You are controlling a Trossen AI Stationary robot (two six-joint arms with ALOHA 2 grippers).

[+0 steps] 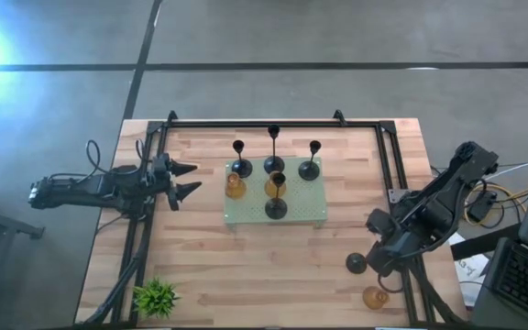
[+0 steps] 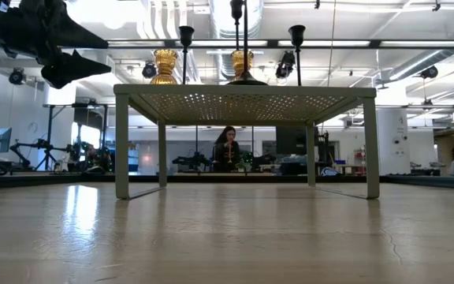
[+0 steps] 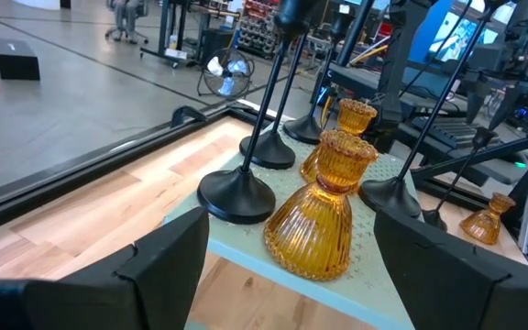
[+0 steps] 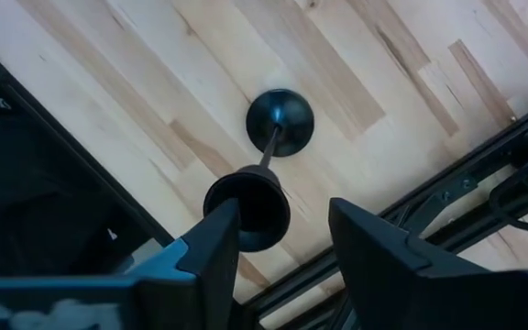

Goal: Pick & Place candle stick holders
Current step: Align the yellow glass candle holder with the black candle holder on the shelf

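Observation:
Several black candle stick holders (image 1: 274,163) and two amber ones (image 1: 236,187) stand on the pale green perforated mat (image 1: 301,213), which is raised on legs (image 2: 122,142). My left gripper (image 1: 191,181) is open at the mat's left side, level, facing the nearest amber holder (image 3: 324,215) without touching it. My right gripper (image 1: 375,249) is open and points down over a black holder (image 1: 356,264) that stands on its round base (image 4: 280,122) on the table. Its top cup (image 4: 250,206) is beyond the fingertips, close to one finger (image 4: 214,243). A third amber holder (image 1: 375,297) stands near the table's right near corner. My right gripper stands open above the black holder's top cup (image 4: 257,211). The cup is partly behind one finger (image 4: 218,234); I cannot tell whether they touch. The holder stands upright on the table.
A small green plant (image 1: 157,296) sits at the table's near left corner. A black frame rail (image 1: 273,123) runs around the table's far, left and right sides. Bare wood lies between the mat and the near edge. A person (image 2: 227,148) is in the room behind.

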